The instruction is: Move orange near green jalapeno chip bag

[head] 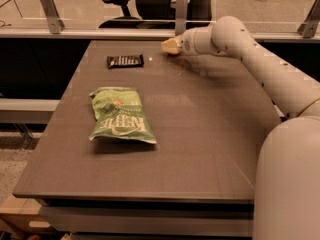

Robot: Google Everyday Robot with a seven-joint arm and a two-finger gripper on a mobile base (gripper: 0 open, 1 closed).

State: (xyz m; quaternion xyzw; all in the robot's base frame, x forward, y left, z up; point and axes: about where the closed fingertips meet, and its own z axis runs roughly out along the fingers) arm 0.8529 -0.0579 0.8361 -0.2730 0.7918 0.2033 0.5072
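Note:
The green jalapeno chip bag (121,116) lies flat on the left half of the dark table (200,134), with its white lettering facing the front. No orange shows anywhere in view. My gripper (170,46) is at the far edge of the table, past the bag and to its right, at the end of the white arm (260,64) that reaches in from the right.
A small black candy bar wrapper (125,61) lies at the far left of the table, left of the gripper. A metal rail with posts (50,4) and an office chair (120,4) stand behind the table. My white base (290,184) fills the front right.

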